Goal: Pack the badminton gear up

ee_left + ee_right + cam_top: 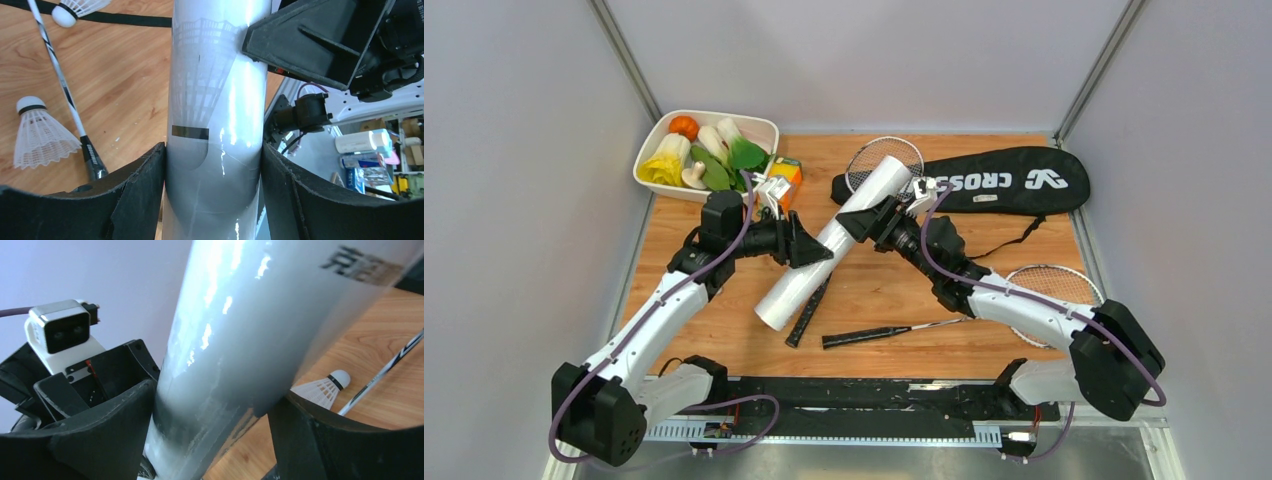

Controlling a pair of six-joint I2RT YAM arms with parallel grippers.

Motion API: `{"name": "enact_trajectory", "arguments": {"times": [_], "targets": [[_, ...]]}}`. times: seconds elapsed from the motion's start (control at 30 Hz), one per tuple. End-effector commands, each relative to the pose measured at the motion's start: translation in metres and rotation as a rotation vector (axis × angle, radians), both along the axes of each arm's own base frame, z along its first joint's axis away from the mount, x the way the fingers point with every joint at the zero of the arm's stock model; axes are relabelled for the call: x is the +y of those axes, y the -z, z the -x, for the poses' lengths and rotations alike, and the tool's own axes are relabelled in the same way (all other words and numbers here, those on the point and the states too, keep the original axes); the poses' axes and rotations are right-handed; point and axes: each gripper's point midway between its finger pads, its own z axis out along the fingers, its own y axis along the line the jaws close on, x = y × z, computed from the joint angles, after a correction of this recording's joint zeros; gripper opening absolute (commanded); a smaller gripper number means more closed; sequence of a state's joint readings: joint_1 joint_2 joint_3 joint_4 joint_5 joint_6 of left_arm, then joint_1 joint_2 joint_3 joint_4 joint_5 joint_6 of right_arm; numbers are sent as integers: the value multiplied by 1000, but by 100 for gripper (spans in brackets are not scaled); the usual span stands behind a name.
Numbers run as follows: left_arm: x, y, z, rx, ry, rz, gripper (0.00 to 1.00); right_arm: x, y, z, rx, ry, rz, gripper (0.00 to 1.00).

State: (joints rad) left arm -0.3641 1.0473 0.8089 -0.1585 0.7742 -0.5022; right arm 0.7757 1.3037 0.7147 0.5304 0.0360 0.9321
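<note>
The first racket lies nearest my bases on the table. Its black handle points left and its strung head is partly under my right forearm.

Just past it, the black handle of the second racket pokes out from under the long white tube. The tube slants away to the right across the middle of the wood.

My left gripper is clenched on the tube about midway, and the left wrist view shows both fingers pressed against its sides. My right gripper straddles the tube a little farther up, from the opposite side. One finger touches it. I cannot tell whether the other does, so I cannot say whether that grasp has closed.

One shuttlecock rests on the wood beside a racket shaft, and another shuttlecock lies farther off.

By the tube's far end, the second racket's head shows just beside the end of the black CROSSWAY bag, which lies flat at the back right.

At the back left sits the white dish of toy vegetables, with the orange-and-green box just beside it.
</note>
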Motion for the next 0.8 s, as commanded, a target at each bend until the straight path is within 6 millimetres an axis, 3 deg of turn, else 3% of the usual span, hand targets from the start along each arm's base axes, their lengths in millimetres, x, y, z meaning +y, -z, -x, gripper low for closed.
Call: {"name": "enact_trajectory", "arguments": {"times": [0.0, 0.17, 0.37, 0.77], "targets": [[-9, -30, 14, -82, 113, 89, 40, 3, -50, 9, -127, -51, -108, 76], [-10, -29, 21, -68, 148, 92, 58, -2, -61, 21, -180, -79, -142, 60], [-20, -25, 29, -37, 209, 98, 71, -4, -69, 29, -205, -101, -172, 57], [-35, -6, 30, 35, 263, 72, 74, -11, -81, 35, -233, -98, -199, 54]]}}
